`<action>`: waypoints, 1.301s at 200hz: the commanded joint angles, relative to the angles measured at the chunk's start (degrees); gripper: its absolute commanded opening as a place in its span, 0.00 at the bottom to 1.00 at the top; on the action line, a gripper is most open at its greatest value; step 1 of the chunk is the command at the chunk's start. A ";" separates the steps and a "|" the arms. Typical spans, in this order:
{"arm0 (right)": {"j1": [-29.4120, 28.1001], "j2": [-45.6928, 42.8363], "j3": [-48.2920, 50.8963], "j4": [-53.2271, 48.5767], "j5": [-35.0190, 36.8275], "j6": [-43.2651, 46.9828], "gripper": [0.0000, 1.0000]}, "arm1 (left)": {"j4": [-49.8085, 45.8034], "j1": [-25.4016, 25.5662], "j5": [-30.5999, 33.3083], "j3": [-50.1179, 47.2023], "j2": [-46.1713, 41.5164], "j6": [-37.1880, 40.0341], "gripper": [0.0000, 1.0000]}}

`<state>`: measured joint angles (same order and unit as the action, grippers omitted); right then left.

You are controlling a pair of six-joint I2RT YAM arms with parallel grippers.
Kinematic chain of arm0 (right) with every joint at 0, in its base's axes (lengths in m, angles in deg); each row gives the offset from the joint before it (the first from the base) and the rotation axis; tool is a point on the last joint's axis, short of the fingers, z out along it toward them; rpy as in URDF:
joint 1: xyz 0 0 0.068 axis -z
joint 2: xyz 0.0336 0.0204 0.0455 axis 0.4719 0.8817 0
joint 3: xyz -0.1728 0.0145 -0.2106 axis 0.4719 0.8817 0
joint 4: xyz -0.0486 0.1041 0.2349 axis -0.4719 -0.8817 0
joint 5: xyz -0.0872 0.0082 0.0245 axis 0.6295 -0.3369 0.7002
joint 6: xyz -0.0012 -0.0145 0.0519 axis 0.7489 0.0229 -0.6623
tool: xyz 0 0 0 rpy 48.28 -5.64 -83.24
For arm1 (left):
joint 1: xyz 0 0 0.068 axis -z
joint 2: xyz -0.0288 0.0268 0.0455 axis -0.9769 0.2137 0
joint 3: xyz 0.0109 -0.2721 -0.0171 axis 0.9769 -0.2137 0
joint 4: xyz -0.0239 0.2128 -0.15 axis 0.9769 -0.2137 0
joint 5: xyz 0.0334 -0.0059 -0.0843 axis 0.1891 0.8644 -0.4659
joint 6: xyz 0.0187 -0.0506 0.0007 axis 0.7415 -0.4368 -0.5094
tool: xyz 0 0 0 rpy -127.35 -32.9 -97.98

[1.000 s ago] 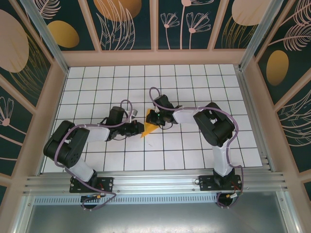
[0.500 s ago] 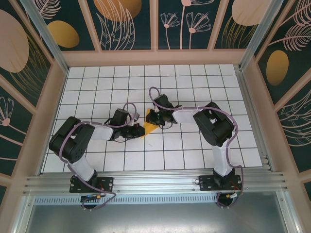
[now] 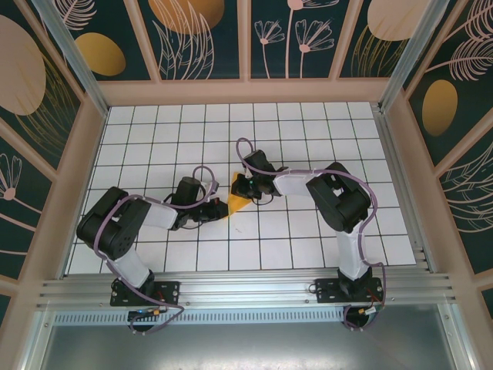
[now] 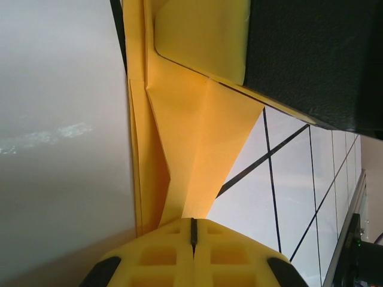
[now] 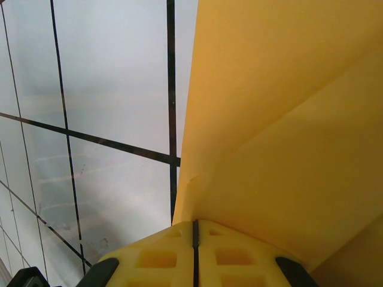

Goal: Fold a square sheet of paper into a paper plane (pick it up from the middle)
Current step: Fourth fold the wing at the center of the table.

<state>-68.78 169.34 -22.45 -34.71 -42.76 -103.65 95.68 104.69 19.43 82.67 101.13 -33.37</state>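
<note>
the left gripper (image 3: 219, 211) is fully closed and pinches the near edge of the creased orange paper (image 3: 237, 202), which is at the middle of the tiled table (image 3: 308, 239). just beyond, the right gripper (image 3: 242, 187) is slightly open, on the far edge. i judge a fold is in progress. the next move needs both edges aligned evenly before pressing the crease.

one view from high behind, down on the table (image 3: 308, 131); both wrist views close on the same paper (image 3: 237, 203)
</note>
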 commanded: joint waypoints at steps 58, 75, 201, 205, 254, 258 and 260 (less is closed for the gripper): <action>-1.55 4.96 -0.69 -6.95 5.62 0.62 0.10 | -4.31 0.04 3.20 -1.99 -8.65 -4.86 0.14; -1.83 5.81 -2.13 -8.80 6.81 1.29 0.10 | -4.54 0.04 4.75 -2.95 -12.72 -6.12 0.15; -2.36 5.88 -5.87 -14.13 7.71 3.10 0.10 | -14.08 0.04 10.55 -2.47 -23.08 -3.62 0.19; -2.36 5.87 -5.86 -14.28 7.78 3.16 0.10 | -13.67 0.04 10.55 -2.56 -23.12 -3.83 0.19; -2.27 5.50 -4.56 -13.36 8.36 3.20 0.10 | -7.88 -0.05 8.29 -1.57 -18.22 -5.65 0.17; -2.27 5.32 -4.21 -13.01 8.26 3.12 0.10 | -7.44 -0.04 8.10 -1.40 -17.74 -5.94 0.17; -2.27 5.27 -4.04 -12.81 8.14 3.00 0.10 | -7.18 -0.04 8.05 -1.27 -17.45 -5.97 0.17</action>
<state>-70.70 171.63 -28.96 -42.08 -38.28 -101.92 84.57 104.69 28.94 80.11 80.87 -37.98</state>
